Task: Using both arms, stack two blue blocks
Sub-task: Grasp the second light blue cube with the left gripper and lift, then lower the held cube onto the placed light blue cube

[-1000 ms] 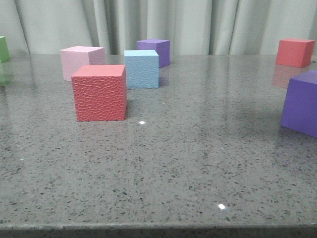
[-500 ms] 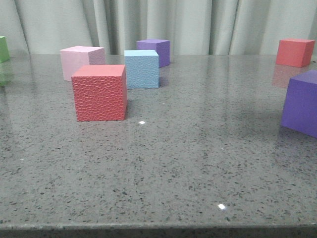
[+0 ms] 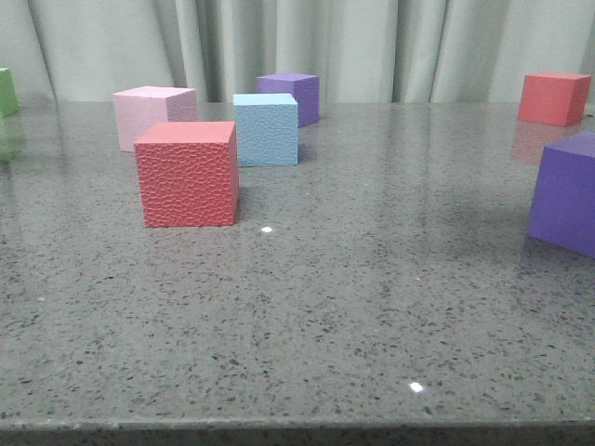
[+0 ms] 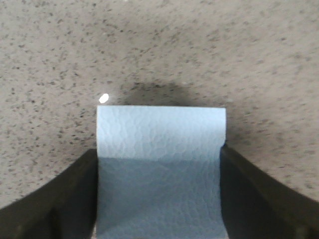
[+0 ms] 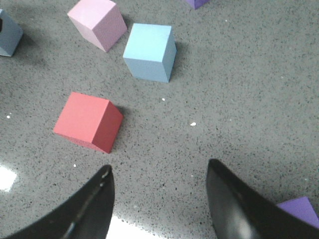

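A pebbled pale blue block (image 3: 266, 130) stands on the table behind the red cube (image 3: 187, 175); it also shows in the right wrist view (image 5: 149, 52). My left gripper (image 4: 159, 152) is shut on the smoother blue block (image 4: 160, 139), one black finger against each side. I cannot tell whether that block rests on the table. A blue-grey block (image 5: 7, 35) at the edge of the right wrist view may be the same one. My right gripper (image 5: 159, 167) is open and empty, high above bare table. Neither gripper shows in the front view.
A pale pink cube (image 3: 153, 116) and a purple cube (image 3: 290, 97) stand close to the pebbled blue block. A large purple cube (image 3: 565, 193) is at the right edge, a red cube (image 3: 554, 98) at the far right, a green cube (image 3: 7, 91) at the far left.
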You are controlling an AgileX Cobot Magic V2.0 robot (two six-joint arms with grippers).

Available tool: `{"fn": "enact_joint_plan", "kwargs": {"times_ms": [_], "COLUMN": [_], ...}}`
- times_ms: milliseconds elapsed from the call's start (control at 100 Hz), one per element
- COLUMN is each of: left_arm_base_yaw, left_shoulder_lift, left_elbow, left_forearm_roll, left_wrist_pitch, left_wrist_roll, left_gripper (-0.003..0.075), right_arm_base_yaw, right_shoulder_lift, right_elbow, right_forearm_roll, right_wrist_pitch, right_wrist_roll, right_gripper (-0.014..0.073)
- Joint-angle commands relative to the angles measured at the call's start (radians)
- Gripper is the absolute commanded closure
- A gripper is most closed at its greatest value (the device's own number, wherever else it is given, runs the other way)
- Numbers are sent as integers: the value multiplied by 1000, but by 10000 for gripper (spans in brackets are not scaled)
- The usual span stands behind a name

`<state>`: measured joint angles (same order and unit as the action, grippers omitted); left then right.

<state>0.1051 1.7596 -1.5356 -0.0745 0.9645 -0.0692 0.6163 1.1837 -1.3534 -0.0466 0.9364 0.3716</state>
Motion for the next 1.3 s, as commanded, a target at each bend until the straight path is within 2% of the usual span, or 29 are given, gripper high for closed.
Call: {"fn": "enact_joint_plan", "kwargs": {"times_ms": [0,260,440,730,950,1060,1290], "left_arm_base_yaw": [-11,-132,-265,-442,-556,-589,-617], "left_shoulder_lift": [-61,-69,-66,-16,63,102,147], "left_elbow": [-78,-333,-461,-484,-513,-547,-583], "left_forearm_roll": [-56,-79,-48,1,25,75,75], "left_wrist_pitch": [-15,153,156,129,93,98,84], "left_wrist_roll": [-10,-97,-218,-382,-456,-509,-559], "left_gripper": [386,392,396,396,396,396,396], "right_arm_base_yaw": [-1,-2,-2,-2,-2,-2,-2], "right_shoulder_lift": [-52,-94,-92,-123,-207,-251,-294], "right_elbow": [-24,-24,-24,-20,25,55,75], "right_forearm_roll": [-26,-80,-90,-188,-239,-242,-262], "right_wrist_pitch": [-77,-39,-7,26,29,32,53], "right_wrist_roll": [-9,-9,-9,-9,-9,-9,-10], "right_gripper": [172,172,172,172,172,172,172]}}
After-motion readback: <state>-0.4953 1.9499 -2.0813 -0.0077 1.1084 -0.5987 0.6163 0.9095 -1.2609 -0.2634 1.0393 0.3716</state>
